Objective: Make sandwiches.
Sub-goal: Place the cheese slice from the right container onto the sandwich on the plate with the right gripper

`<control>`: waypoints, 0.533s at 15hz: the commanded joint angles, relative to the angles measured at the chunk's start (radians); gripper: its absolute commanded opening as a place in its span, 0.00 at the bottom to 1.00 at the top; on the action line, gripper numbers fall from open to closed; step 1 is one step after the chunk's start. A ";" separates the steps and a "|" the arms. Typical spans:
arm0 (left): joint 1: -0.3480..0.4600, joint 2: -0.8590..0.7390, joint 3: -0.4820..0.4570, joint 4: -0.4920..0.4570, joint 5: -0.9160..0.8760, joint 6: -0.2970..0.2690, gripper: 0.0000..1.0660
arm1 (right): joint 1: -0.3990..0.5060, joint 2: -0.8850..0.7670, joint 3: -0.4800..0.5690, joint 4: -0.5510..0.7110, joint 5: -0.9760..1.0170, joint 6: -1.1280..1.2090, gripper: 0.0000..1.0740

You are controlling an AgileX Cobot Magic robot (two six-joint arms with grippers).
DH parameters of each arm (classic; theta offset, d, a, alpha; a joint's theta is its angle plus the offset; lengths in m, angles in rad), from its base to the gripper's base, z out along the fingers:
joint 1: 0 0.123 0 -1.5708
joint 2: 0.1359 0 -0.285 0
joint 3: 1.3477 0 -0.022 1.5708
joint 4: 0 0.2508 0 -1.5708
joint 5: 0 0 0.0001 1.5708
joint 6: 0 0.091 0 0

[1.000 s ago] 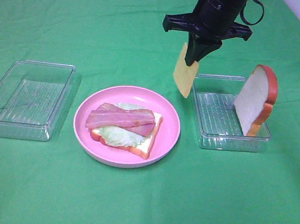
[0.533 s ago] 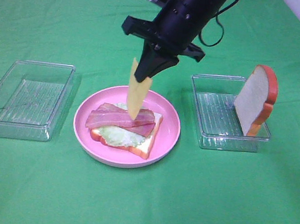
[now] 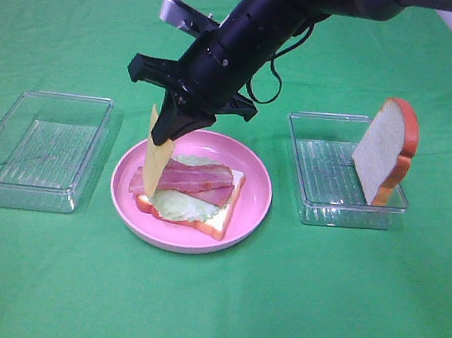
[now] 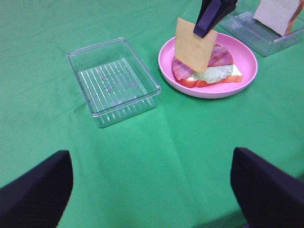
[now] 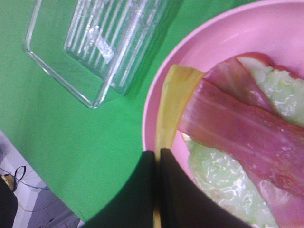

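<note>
Green cloth (image 3: 291,311), clear trays (image 3: 41,149) flanking a plated sandwich (image 3: 193,194).

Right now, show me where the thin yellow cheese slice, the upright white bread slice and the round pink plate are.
thin yellow cheese slice (image 4: 194,47), left wrist view, flat face.
upright white bread slice (image 3: 381,153), exterior high view, white face.
round pink plate (image 3: 256,191), exterior high view, bare right rim.

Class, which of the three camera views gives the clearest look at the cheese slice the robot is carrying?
The left wrist view: it shows the cheese slice face-on as a full square hanging from the right gripper. The exterior high view catches it at a slant; the right wrist view sees only its thin edge between the fingers.
</note>
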 commanded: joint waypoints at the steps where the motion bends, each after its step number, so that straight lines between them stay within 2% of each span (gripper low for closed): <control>1: -0.002 -0.020 0.001 -0.006 -0.011 0.002 0.80 | -0.004 0.030 0.006 -0.081 -0.019 0.103 0.00; 4: -0.002 -0.020 0.001 -0.006 -0.011 0.002 0.80 | -0.004 0.029 0.006 -0.270 -0.031 0.239 0.00; 5: -0.002 -0.020 0.001 -0.006 -0.011 0.002 0.80 | -0.004 0.027 0.006 -0.289 -0.031 0.245 0.02; 8: -0.002 -0.020 0.001 -0.006 -0.011 0.002 0.80 | -0.004 0.025 0.006 -0.312 -0.028 0.260 0.53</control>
